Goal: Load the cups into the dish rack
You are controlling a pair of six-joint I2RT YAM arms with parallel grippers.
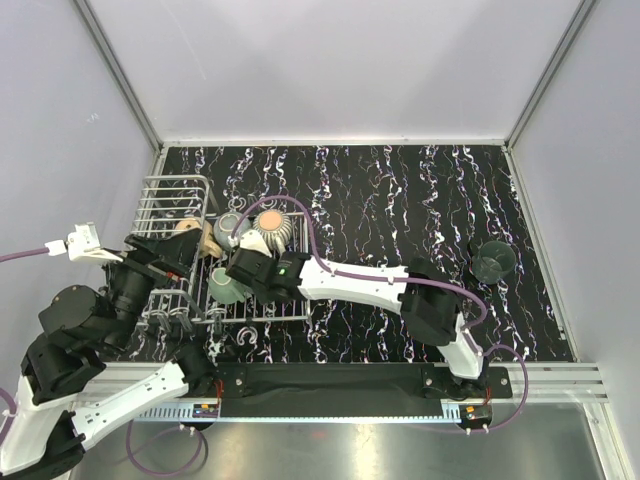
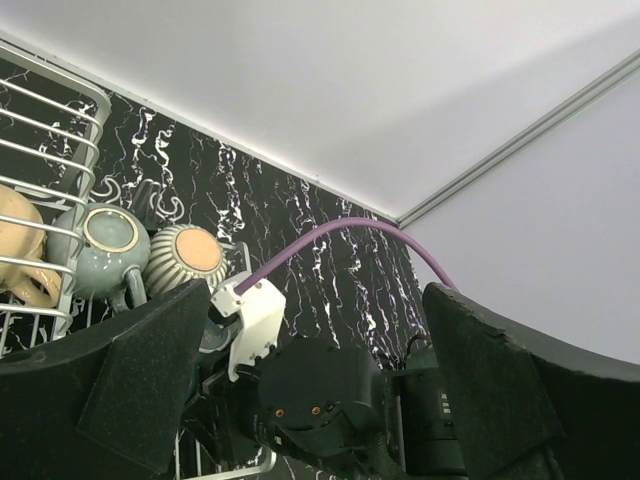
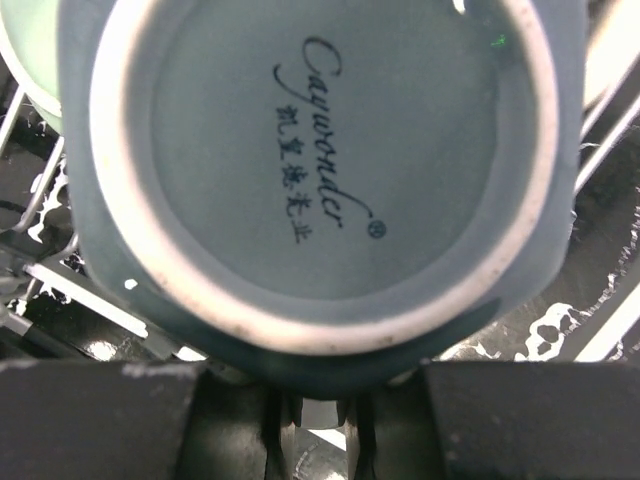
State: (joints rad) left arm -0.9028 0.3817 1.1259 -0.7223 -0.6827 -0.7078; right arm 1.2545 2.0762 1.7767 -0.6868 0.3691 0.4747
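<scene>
The white wire dish rack [image 1: 170,195] stands at the left. In it are a peach-tan cup [image 1: 186,229], a grey-teal cup [image 1: 231,228] and a ribbed grey-beige cup [image 1: 271,226]. They also show in the left wrist view: peach-tan [image 2: 18,250], grey-teal [image 2: 105,250], ribbed [image 2: 186,258]. My right gripper [image 1: 247,272] is over the rack's flat grid, shut on a grey-teal cup [image 3: 320,180] whose printed base faces the camera. A mint green cup [image 3: 22,60] sits beside it. My left gripper [image 2: 315,300] is open and empty, over the rack's left part [image 1: 185,255].
Another dark teal cup [image 1: 493,260] stands on the black marbled table [image 1: 400,200] at the far right. The right arm's wrist [image 2: 320,400] and purple cable [image 2: 340,235] lie straight ahead of my left fingers. Grey walls close in the table.
</scene>
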